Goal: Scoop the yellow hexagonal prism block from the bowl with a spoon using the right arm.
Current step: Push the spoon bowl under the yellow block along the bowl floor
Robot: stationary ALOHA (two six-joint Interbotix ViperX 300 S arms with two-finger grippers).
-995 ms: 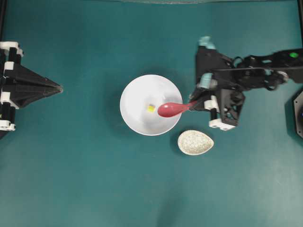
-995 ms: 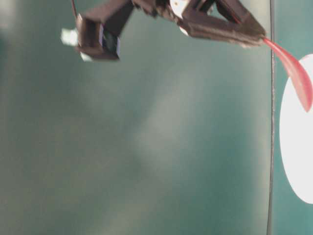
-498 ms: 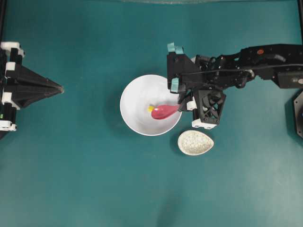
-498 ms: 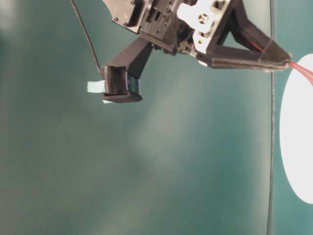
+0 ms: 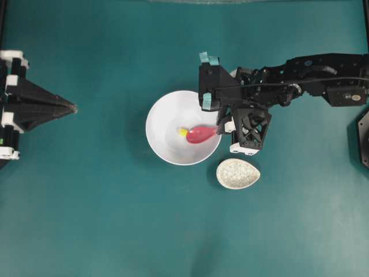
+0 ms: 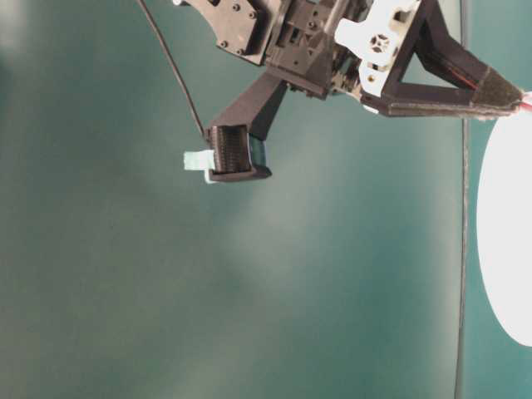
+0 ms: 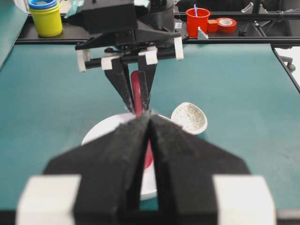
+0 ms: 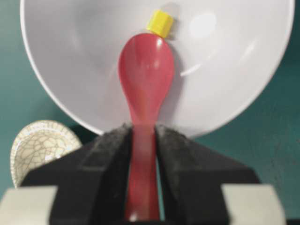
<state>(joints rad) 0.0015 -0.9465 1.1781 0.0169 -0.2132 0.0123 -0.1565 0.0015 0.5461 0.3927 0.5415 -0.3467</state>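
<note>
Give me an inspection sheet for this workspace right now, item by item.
Surface: teal table, nothing spilled.
Job's things: white bowl holds the yellow block; the spoon tip is at the block, scoop still empty.
Clutter: speckled spoon rest beside the bowl.
Grippers: right gripper shut on the spoon handle; left gripper shut, parked apart from the bowl.
Cables: black cable hanging by the right arm.
Surroundings: yellow cup, red cup, tape roll behind the table.

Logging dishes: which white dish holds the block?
The big plain bowl, with the yellow block at the spoon tip; the speckled dish holds nothing.
</note>
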